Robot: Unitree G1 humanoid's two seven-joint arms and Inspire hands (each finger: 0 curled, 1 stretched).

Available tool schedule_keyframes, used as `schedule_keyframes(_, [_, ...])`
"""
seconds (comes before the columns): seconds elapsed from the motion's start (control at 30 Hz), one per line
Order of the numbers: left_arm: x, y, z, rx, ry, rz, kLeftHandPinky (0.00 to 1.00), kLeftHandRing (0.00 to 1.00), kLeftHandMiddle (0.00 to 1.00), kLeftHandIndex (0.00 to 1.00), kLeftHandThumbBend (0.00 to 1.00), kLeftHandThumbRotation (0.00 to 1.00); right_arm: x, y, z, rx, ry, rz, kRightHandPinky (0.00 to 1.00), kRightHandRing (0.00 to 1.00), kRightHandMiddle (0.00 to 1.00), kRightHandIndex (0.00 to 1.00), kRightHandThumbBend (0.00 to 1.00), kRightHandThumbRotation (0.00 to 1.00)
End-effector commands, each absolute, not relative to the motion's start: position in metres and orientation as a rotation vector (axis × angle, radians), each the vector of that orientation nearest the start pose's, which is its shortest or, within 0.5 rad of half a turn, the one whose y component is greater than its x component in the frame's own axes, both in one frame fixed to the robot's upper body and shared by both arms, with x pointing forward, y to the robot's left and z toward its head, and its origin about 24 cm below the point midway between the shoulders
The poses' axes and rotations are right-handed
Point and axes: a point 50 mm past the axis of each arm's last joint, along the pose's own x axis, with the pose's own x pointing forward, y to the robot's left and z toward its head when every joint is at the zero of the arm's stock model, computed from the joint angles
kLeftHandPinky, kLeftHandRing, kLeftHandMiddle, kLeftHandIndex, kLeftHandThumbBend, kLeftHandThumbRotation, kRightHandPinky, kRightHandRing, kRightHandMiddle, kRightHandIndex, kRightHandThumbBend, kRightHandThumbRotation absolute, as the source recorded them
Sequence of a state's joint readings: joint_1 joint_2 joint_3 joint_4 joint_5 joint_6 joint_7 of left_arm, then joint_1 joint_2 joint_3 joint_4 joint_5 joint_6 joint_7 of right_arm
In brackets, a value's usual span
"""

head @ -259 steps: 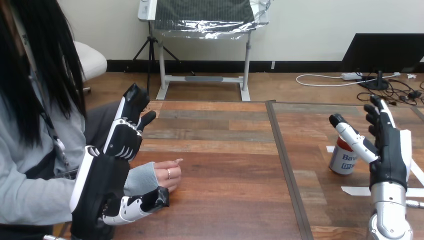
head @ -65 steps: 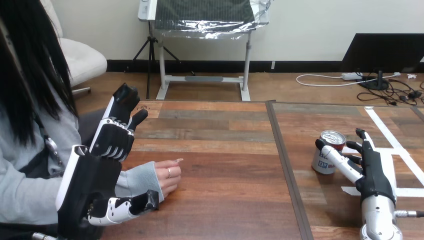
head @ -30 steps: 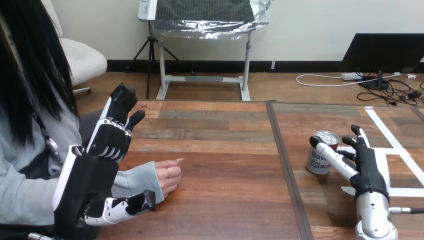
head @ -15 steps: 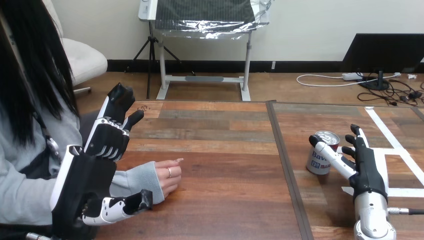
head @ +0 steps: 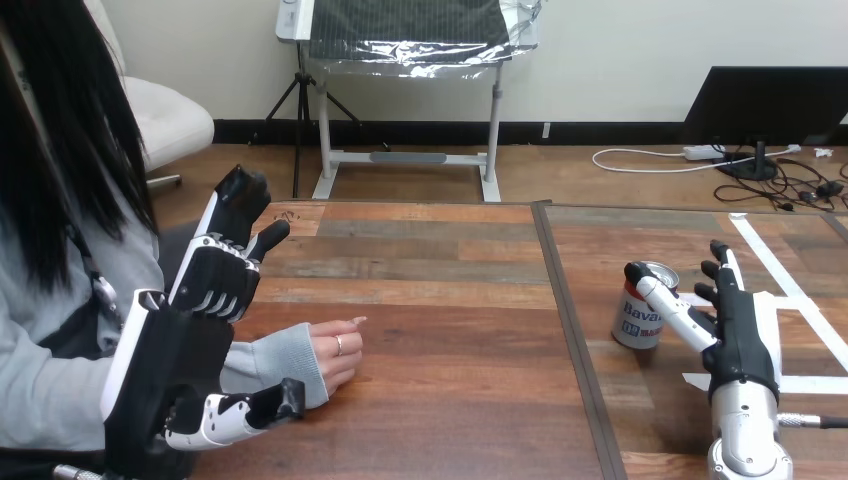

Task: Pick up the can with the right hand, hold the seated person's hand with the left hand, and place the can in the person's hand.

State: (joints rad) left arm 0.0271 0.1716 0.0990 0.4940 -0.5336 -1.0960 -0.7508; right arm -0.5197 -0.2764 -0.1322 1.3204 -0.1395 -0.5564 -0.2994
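Plank-grained wooden table (head: 450, 330) bears a cylindrical metal can (head: 632, 322); right hand (head: 742, 335) spread beside it, left hand (head: 185, 345) spread too.

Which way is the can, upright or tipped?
Upright: the can stands on its base on the table, rim facing up, with the thumb of the right hand against it.
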Motion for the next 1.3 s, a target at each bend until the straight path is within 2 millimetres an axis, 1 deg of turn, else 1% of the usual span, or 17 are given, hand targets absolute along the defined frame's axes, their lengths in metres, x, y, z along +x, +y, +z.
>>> schedule_keyframes(0.0, [0.215, 0.213, 0.052, 0.062, -0.73, -0.287, 0.93, 1.0, 1.0, 0.99, 1.0, 0.52, 0.318, -0.242, 0.006, -0.337, 0.058, -0.354, 0.84, 0.9, 0.93, 0.99, 1.0, 0.64])
schedule_keyframes(0.27, [0.216, 0.214, 0.052, 0.066, -0.732, -0.286, 0.95, 1.0, 1.0, 0.99, 1.0, 0.52, 0.317, -0.243, 0.006, -0.36, 0.047, -0.382, 0.84, 0.9, 0.96, 1.0, 1.0, 0.7])
schedule_keyframes(0.37, [0.217, 0.214, 0.052, 0.067, -0.733, -0.288, 0.96, 1.0, 1.0, 1.0, 1.0, 0.52, 0.316, -0.244, 0.006, -0.363, 0.045, -0.393, 0.83, 0.89, 0.96, 1.0, 1.0, 0.74])
schedule_keyframes(0.53, [0.217, 0.215, 0.052, 0.067, -0.736, -0.287, 0.96, 1.0, 1.0, 1.0, 1.0, 0.52, 0.316, -0.245, 0.007, -0.381, 0.039, -0.397, 0.88, 0.93, 0.99, 1.0, 1.0, 0.81])
schedule_keyframes(0.63, [0.217, 0.214, 0.051, 0.046, -0.731, -0.285, 0.97, 1.0, 1.0, 1.0, 1.0, 0.51, 0.315, -0.245, 0.009, -0.358, 0.007, -0.403, 0.91, 0.97, 0.99, 1.0, 1.0, 0.87])
schedule_keyframes(0.8, [0.217, 0.214, 0.051, 0.039, -0.729, -0.286, 0.98, 1.0, 1.0, 1.0, 1.0, 0.51, 0.315, -0.244, 0.014, -0.318, -0.05, -0.423, 0.93, 0.99, 1.0, 1.0, 1.0, 0.92])
schedule_keyframes(1.07, [0.217, 0.215, 0.051, 0.031, -0.725, -0.295, 1.0, 1.0, 1.0, 1.0, 1.0, 0.49, 0.316, -0.241, 0.025, -0.234, -0.153, -0.445, 0.96, 1.0, 1.0, 1.0, 1.0, 0.97])
schedule_keyframes(1.27, [0.217, 0.214, 0.05, 0.024, -0.72, -0.273, 1.0, 1.0, 1.0, 1.0, 1.0, 0.48, 0.318, -0.237, 0.033, -0.146, -0.225, -0.427, 0.99, 1.0, 1.0, 1.0, 1.0, 0.96])
